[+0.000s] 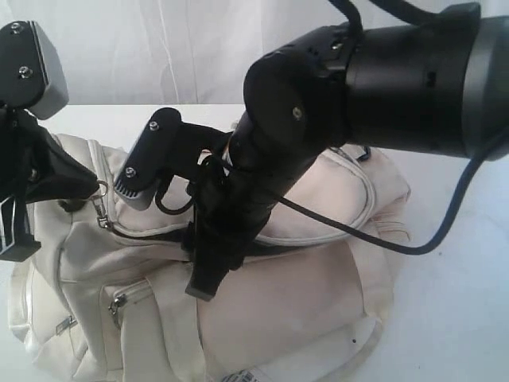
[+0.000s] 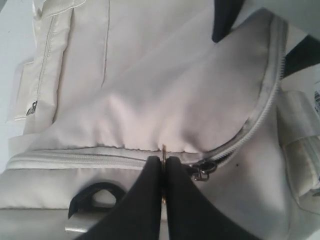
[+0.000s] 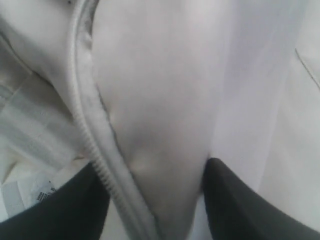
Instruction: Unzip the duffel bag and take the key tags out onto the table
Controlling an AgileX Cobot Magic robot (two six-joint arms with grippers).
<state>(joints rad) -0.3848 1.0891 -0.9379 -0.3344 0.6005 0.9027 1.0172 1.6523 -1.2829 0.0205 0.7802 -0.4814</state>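
The cream duffel bag (image 1: 302,302) lies on the white table (image 1: 453,302). My left gripper (image 1: 94,187) is at the bag's left end, shut on the thin metal zip pull (image 2: 163,150); the wrist view shows its jaws (image 2: 163,162) pinched together on it, just beside the dark zip slider (image 2: 202,171). My right gripper (image 1: 205,286) reaches across the middle and presses down on the bag's top. Its jaws (image 3: 154,165) stand wide apart, with a bulge of bag fabric (image 3: 160,75) and the zip edge (image 3: 87,125) between them. The key tags are hidden.
A white paper barcode tag (image 1: 246,374) hangs at the bag's near edge. A dark D-ring (image 2: 95,192) sits near the left fingers. The right arm's black cable (image 1: 445,223) loops over the bag's right side. Bare tabletop lies to the right of the bag.
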